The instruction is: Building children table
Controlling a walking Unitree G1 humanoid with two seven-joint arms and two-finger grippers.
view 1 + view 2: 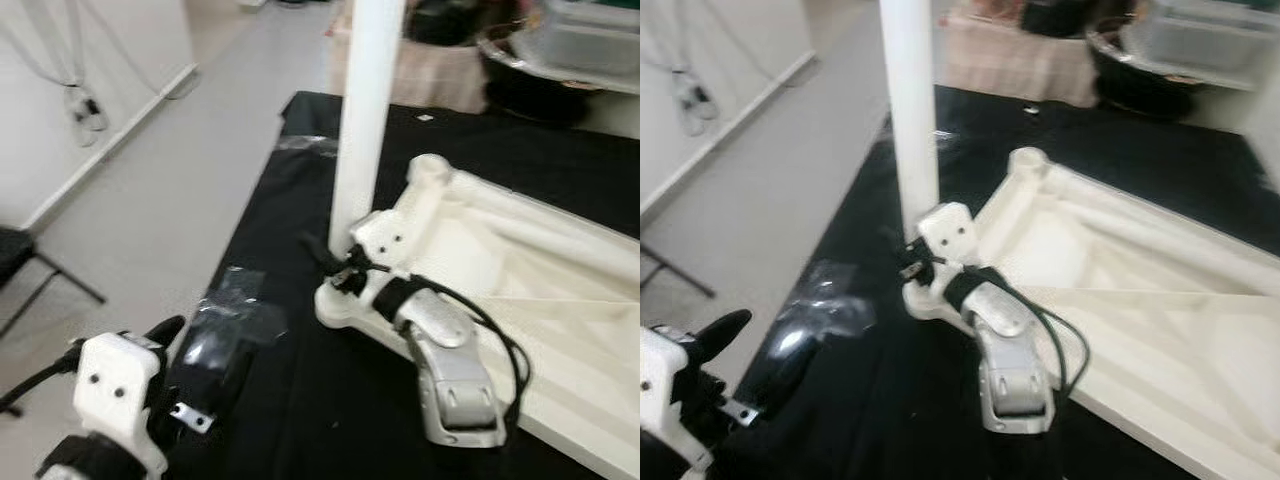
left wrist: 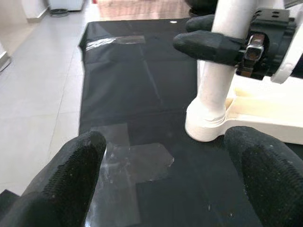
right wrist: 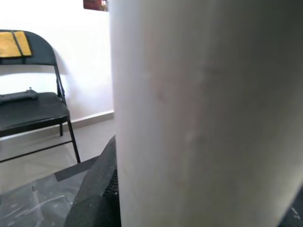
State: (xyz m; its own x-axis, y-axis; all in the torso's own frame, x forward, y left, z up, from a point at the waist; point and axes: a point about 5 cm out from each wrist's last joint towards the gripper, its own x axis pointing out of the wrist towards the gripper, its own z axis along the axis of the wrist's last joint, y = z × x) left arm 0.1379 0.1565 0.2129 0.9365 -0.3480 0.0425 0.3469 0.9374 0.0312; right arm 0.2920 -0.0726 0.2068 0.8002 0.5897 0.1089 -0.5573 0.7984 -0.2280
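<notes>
Table leg upright in its corner socket, my right claw clamped on it

Left eye view: the white table leg (image 1: 365,110) stands in a corner of the upturned table (image 1: 540,300), which lies on a black-covered worktable. My right claw (image 1: 335,262) grips the leg near its base. My left claw (image 1: 175,345) hangs low over the worktable.

Left wrist view: my left claw's fingers (image 2: 71,175) are spread apart, holding nothing. Between them I see clear tape (image 2: 132,161) on the worktable and my right claw's black fingers around the leg.

Right wrist view: the leg sits so close that its edges are cut off; a black folding chair (image 3: 28,109) stands by the wall.
</notes>
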